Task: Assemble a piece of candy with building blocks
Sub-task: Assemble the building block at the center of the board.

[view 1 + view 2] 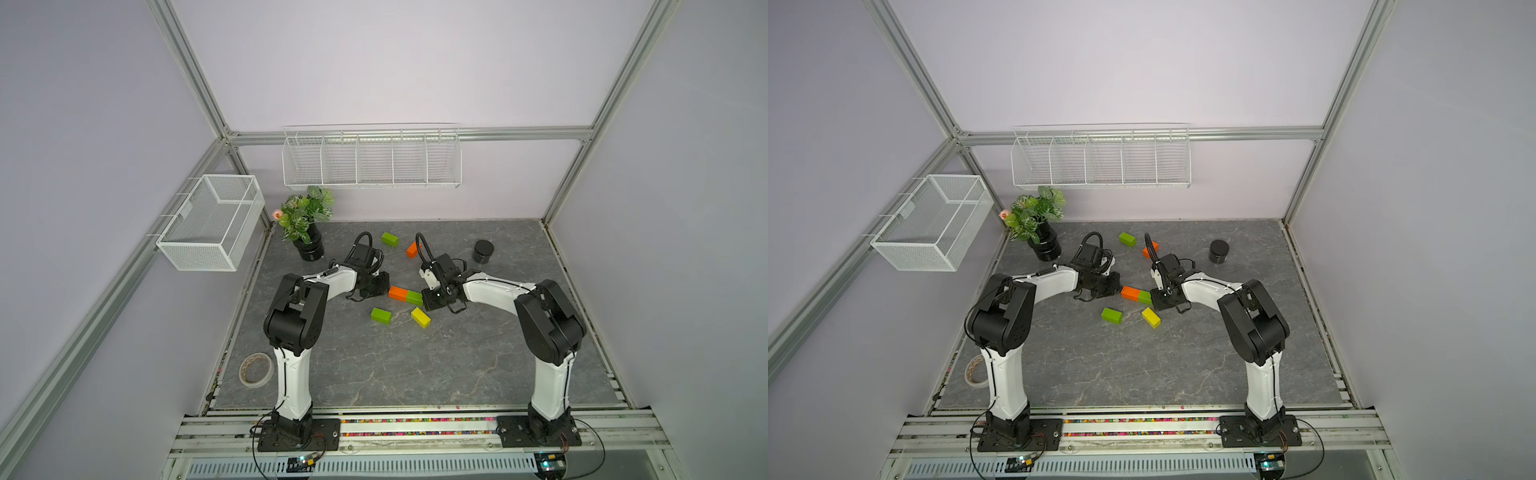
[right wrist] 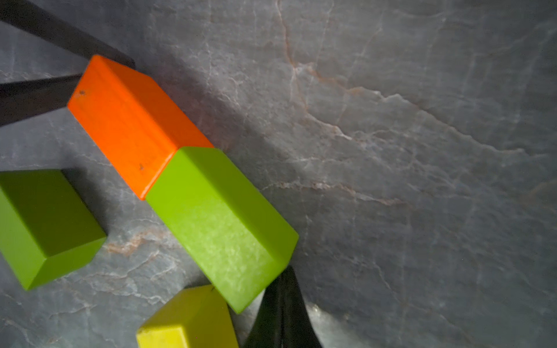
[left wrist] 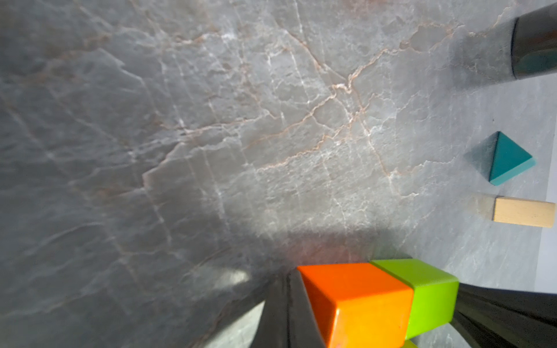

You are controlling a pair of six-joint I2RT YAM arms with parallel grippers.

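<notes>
**Item 1, grippers.** Your left gripper (image 1: 388, 286) has its fingers pressed together, tip against the outer end of the orange brick (image 1: 398, 293). Your right gripper (image 1: 424, 300) is pressed together too, tip against the outer end of the green brick (image 1: 414, 297). Neither pinches anything.

**Item 2, assembled part.** Those 2 bricks form a pair (image 1: 1138, 295), end to end and touching, near the middle of the surface (image 1: 374, 374). Their shared long axis runs roughly from left edge to right edge.

**Item 3, nearest stock.** A loose green brick (image 1: 381, 316) and a yellow brick (image 1: 420, 317) lie just beside the pair on its near-edge side. The green one is nearer your left arm, the yellow one nearer your right. The yellow brick's long axis is skewed to the pair, so you would probably have to turn it.

**Item 4, far stock.** 1 far green brick (image 1: 390, 238) and 1 far orange brick (image 1: 412, 249) lie toward the far edge, well apart from the pair.

**Item 5, views.** Only the left wrist view shows the teal triangle (image 3: 503, 159) and tan block (image 3: 524, 212), past the green end and apart from each other. The right wrist view shows the seam closed.
</notes>
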